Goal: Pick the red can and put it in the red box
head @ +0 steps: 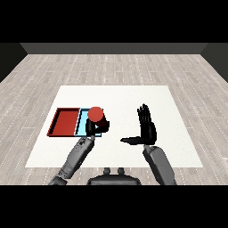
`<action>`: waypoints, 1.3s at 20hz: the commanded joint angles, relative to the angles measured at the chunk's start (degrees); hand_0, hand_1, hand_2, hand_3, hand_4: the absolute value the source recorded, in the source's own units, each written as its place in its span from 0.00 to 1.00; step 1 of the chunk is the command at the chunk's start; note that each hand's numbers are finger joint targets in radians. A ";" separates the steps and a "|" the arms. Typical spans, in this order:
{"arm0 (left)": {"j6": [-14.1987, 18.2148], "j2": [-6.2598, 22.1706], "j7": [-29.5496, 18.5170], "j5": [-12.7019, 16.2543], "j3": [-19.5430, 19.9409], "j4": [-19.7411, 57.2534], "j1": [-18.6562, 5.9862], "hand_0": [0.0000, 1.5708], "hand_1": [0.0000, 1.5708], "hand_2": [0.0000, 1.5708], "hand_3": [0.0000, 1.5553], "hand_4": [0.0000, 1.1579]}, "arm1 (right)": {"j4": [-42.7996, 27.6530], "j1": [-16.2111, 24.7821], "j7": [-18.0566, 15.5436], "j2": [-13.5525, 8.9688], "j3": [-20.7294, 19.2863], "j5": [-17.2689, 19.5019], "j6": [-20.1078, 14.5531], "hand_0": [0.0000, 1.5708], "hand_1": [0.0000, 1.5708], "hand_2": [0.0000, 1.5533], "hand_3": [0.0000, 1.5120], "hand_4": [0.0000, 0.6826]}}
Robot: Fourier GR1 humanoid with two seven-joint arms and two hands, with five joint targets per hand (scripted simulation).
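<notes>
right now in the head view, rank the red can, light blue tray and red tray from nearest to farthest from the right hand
1. Red can: held in the left hand, over the light blue tray, to the left of the right hand.
2. Light blue tray: under the can, mostly hidden by it.
3. Red tray: farthest left, beside the blue one.

A white counter (133, 98) fills the middle of the view, set on a pale grey plank floor (111, 67). A light blue tray (81, 124) lies flat at the counter's nine o'clock side. A dark wall (114, 48) runs behind at twelve o'clock.
</notes>
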 commanded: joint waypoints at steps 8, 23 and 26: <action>-1.82 16.60 8.69 -2.47 11.27 -0.91 -1.43 1.00 1.00 1.00 0.96 0.96 | -2.87 9.95 -0.04 -6.16 -9.17 -4.04 4.05 0.00 0.00 0.00 0.00 0.00; -7.59 27.73 18.63 -11.97 13.23 42.39 -11.48 1.00 1.00 0.97 0.91 0.87 | 6.81 9.12 -7.60 -3.61 -11.72 -5.51 8.17 0.00 0.00 0.00 0.00 0.00; -9.17 27.64 17.73 -13.16 13.20 51.07 -11.45 0.60 0.60 0.54 0.43 0.77 | 9.25 9.25 -7.72 -4.93 -14.36 -7.50 9.93 0.00 0.00 0.00 0.00 0.00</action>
